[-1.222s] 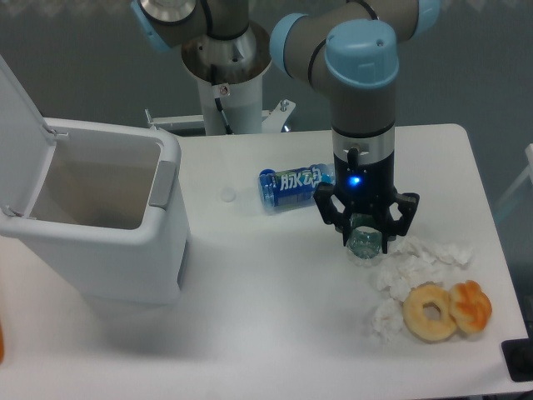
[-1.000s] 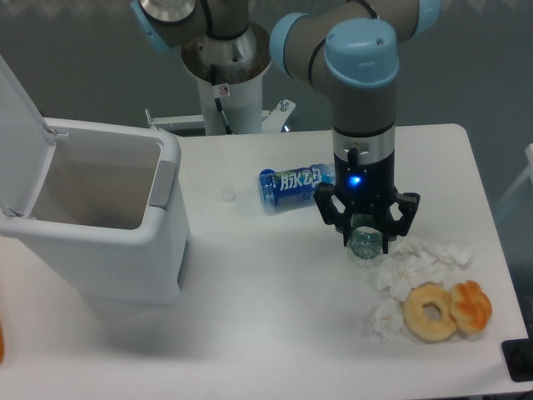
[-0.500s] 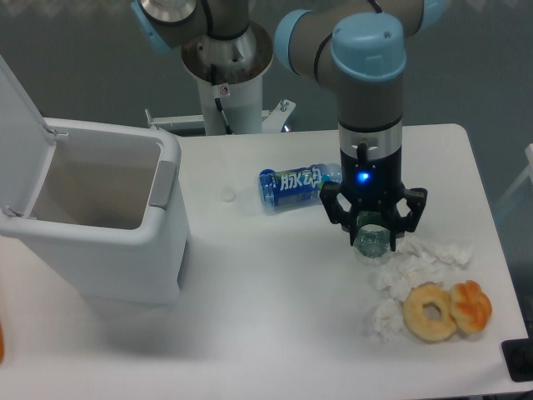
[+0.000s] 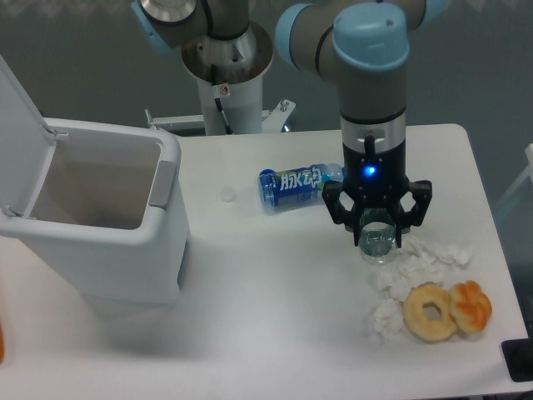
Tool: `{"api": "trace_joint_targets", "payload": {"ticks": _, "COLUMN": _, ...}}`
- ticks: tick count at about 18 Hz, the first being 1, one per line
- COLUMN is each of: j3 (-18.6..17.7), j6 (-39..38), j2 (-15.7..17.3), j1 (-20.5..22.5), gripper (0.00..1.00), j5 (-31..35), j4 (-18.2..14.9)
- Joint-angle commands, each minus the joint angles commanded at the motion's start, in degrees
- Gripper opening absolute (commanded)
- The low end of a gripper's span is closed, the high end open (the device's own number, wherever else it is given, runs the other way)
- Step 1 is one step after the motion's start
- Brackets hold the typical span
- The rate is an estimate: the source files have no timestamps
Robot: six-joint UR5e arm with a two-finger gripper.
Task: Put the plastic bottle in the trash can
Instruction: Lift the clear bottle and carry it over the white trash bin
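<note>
Gripper [image 4: 379, 236] straddling bottle [image 4: 379, 243], jaws holding it. Bottle in the air above tabletop [image 4: 275, 275] right side. Bin [image 4: 100, 221] far left, lid up. Verify grip, clear blue bottle [image 4: 296, 187], release over opening.

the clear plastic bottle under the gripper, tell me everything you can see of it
The plastic bottle is small, clear and unlabelled, with a faint greenish tint. Only its round end shows, facing the camera from between the black fingers of the gripper, which stand close on either side of it. They hold it in the air. The rest of its body is hidden by the gripper. It hangs right of the blue-labelled bottle, just above the crumpled tissue, far from the trash can.
</note>
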Motion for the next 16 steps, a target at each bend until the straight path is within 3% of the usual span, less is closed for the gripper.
{"api": "trace_joint_targets", "payload": {"ticks": 5, "j3": -0.3, "j6": -10.2, "j2": 3.5, "j1": 0.3, "gripper": 0.6, "j5": -5.0, "j4": 0.1}}
{"api": "trace_joint_targets", "payload": {"ticks": 11, "j3": -0.9, "j6": -18.5, "j2": 10.7, "j1": -0.3, "gripper": 0.6, "j5": -12.6, "j4": 0.2}}
{"api": "trace_joint_targets", "payload": {"ticks": 16, "j3": -1.1, "j6": -22.0, "j2": 14.4, "j1": -1.6, "gripper": 0.6, "j5": -18.8, "j4": 0.2}}
